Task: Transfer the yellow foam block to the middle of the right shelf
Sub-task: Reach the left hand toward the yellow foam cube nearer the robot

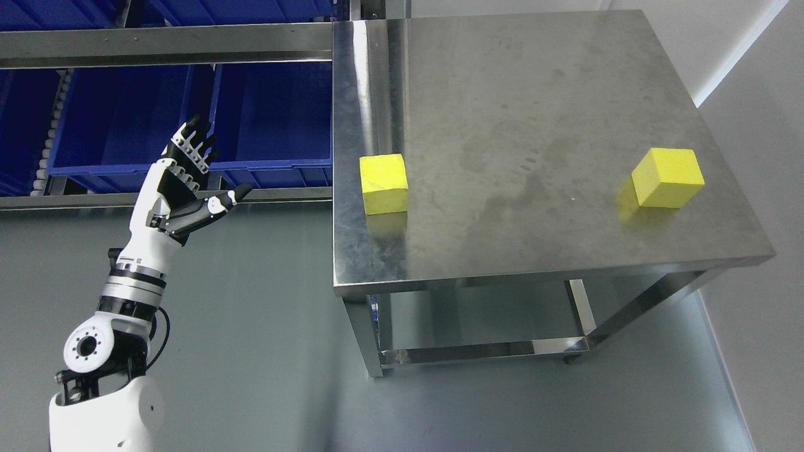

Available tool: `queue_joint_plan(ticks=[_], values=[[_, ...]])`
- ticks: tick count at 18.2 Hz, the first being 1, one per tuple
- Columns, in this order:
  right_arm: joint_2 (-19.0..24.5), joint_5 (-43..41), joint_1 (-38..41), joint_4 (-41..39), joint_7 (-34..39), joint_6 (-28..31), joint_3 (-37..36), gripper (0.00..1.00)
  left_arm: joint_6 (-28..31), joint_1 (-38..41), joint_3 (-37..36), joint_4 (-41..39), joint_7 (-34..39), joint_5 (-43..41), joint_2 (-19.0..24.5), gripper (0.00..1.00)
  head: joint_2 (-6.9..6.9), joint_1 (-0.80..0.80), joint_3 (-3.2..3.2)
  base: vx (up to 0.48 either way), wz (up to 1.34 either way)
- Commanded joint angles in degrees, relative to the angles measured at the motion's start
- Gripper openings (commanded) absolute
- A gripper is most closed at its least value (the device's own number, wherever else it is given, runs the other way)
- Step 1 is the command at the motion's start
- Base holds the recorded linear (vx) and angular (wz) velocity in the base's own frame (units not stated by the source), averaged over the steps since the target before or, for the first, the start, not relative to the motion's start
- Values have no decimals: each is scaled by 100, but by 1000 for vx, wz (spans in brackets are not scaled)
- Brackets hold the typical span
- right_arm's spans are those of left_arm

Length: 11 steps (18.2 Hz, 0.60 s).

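Left hand point(188, 182) is hovering with fingers spread, holding nothing.
One yellow block point(383, 184) is sitting at the table's point(502, 94) left edge, another block point(667, 177) near its right edge.

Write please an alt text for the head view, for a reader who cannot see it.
Two yellow foam blocks sit on a steel table, one near its left edge, one near its right edge. The robot's left hand is raised open left of the table, before blue bins.
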Motion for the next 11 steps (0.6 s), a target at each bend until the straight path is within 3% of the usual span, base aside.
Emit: queue_joint_plan(ticks=[1, 4, 7, 11], values=[[-100, 0, -9, -100, 4, -4, 0, 100, -55, 27, -285, -10, -66, 2, 100, 100, 0, 0, 0, 30, 52], [-100, 0, -9, -100, 4, -4, 0, 100, -326, 19, -198, -10, -311, 2, 262, 100, 0, 0, 0, 21, 48], [-100, 0, -9, -100, 4, -4, 0, 100, -784, -42, -311, 33, -1591, 2, 615, 99, 0, 0, 0, 1, -11], [-100, 0, -9, -100, 4, -4, 0, 100, -776, -349, -1346, 340, -1930, -68, 694, 98, 0, 0, 0, 2, -1]])
